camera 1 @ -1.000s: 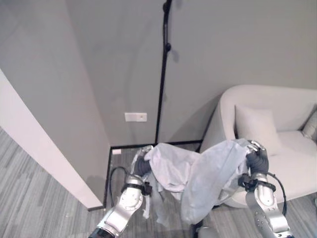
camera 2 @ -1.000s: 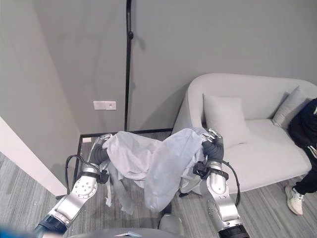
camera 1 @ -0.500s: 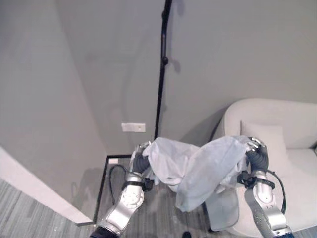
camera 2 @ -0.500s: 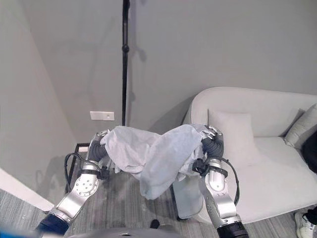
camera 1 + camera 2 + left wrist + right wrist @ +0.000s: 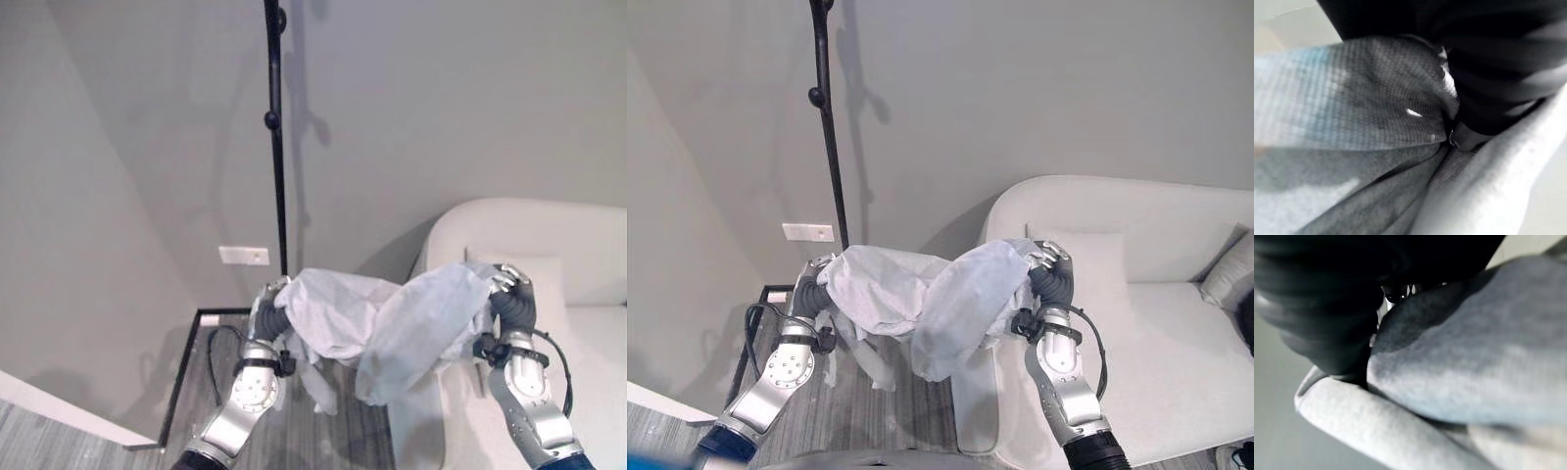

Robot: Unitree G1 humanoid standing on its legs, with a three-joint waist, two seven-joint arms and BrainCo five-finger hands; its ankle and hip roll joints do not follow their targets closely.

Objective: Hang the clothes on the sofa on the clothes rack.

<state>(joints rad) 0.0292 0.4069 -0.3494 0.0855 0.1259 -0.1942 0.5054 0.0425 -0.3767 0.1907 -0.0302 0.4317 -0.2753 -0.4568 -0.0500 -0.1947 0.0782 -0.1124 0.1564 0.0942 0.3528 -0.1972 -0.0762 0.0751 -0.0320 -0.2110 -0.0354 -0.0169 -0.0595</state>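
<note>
Cloth hangs between my two hands: a pale grey garment (image 5: 382, 318) is stretched across the space in front of me, held up off the floor, with one bunched end at my left hand (image 5: 269, 315) and the other at my right hand (image 5: 511, 302). The middle of it sags and a folded flap droops below, along with a few loose strips near the left side. From the head views the left hand is mostly in view, only its fingertips hidden by the fabric, its dark cover showing at the wrist; in the left wrist view the fabric (image 5: 1352, 122) lies bunched right against the dark cover, and I cannot tell how the fingers are set. My right hand is raised with fingers curled over the top edge of the garment, pinching it against the palm; the right wrist view shows the cloth (image 5: 1474, 362) pressed close against the dark cover. The clothes rack (image 5: 277, 147), a thin black pole with small knobs, stands upright against the grey wall (image 5: 441, 98) just behind the left end of the garment. The light sofa (image 5: 1176, 294) with its cushion (image 5: 1102, 264) sits to my right, behind the right hand. A white wall socket (image 5: 244, 256) sits low on the wall beside the pole.
</note>
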